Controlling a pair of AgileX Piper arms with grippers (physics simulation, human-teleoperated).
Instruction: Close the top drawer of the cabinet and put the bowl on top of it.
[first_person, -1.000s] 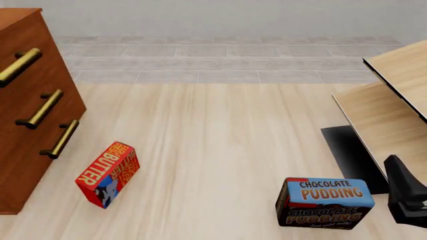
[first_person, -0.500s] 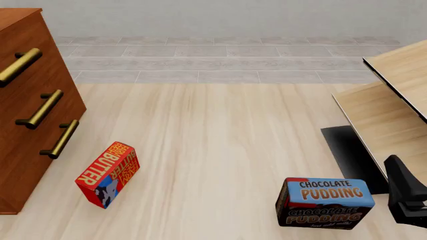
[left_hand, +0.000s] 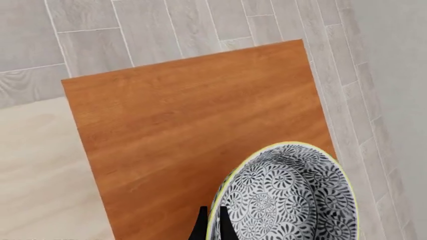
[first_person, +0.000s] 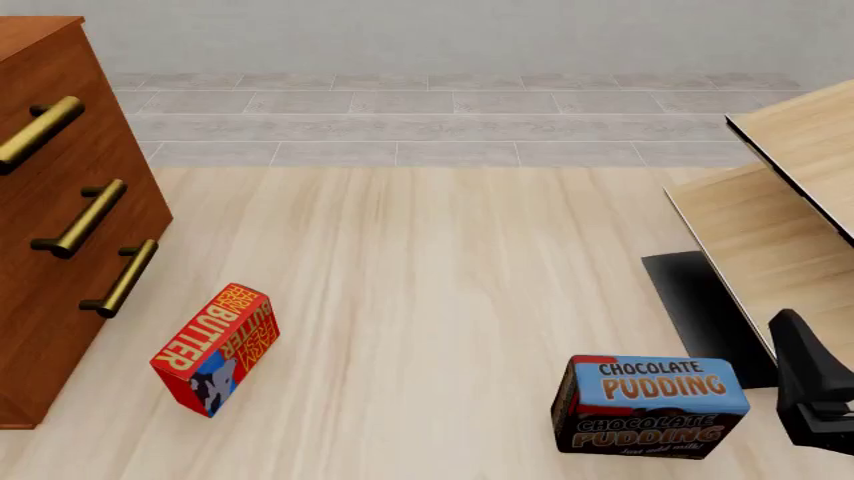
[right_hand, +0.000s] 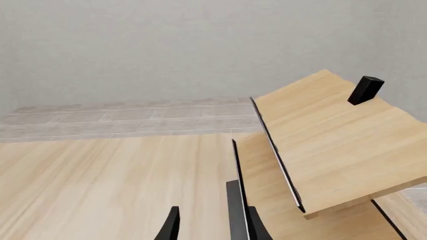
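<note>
**Inspector:** Start with the cabinet (left_hand: 193, 130). From the left wrist view its flat reddish top lies beneath the bowl (left_hand: 287, 195). In the front view the top drawer (first_person: 34, 135) sits flush with the two below, so I judge it closed.

**Onlooker:** And the risk?

**Inspector:** The bowl hangs over the part of the top nearest one long edge. Released there, or from height, it could land part-off and tip to the floor. The grip is on the rim alone, so a slip or tilt is also possible.

**Onlooker:** The bowl itself?

**Inspector:** Round, dense grey-and-white floral inside, thin cream-yellow rim. I cannot tell whether it touches the wood yet.

**Onlooker:** The pincers?

**Inspector:** The left pincer (left_hand: 212, 224) is clenched on the bowl's rim, one dark finger either side. The right pincer (right_hand: 213, 222) is released, holding nothing, low beside the pale furniture (right_hand: 327, 145), near the chocolate pudding box (first_person: 651, 405).
</note>
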